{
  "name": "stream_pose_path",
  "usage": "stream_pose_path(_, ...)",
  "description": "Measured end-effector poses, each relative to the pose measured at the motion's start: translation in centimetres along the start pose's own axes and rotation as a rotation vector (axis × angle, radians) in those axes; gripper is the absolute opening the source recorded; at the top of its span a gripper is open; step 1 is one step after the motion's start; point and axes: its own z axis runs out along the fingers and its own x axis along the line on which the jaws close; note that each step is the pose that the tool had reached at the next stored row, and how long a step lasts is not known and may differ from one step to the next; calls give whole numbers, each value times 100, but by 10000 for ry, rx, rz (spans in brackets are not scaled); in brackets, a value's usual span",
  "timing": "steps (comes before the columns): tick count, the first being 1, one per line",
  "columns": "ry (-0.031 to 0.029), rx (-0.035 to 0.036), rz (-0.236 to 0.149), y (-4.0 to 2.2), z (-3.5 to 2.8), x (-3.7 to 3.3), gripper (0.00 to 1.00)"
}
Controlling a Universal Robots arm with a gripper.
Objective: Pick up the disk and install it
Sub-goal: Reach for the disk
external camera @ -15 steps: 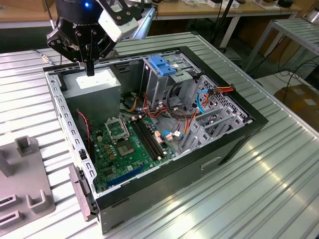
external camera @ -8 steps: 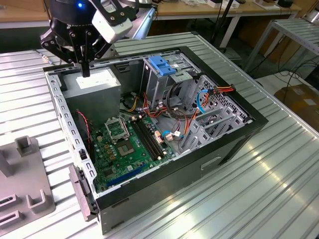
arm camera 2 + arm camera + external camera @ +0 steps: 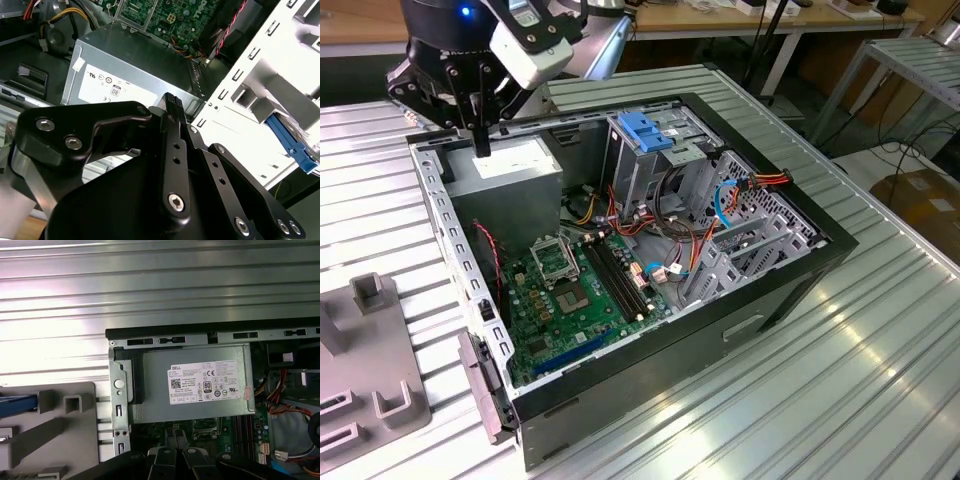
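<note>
Exterior view overlooks case (image 3: 720,345); both wrist views face grey box (image 3: 140,55) (image 3: 155,390).

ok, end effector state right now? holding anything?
End effector: closed, nothing between its fingers, tips down just above the grey box with the white sticker.

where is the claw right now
In the exterior view the claw hangs over the grey box, in a corner of the case on the exterior view's left.

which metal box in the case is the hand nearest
The grey box with the white sticker, close below the hand; the tall cage has a blue top.
</note>
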Motion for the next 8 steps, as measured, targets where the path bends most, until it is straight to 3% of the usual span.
stream_pose_path(8, 0, -1, 0, -10, -1, 135, 10)
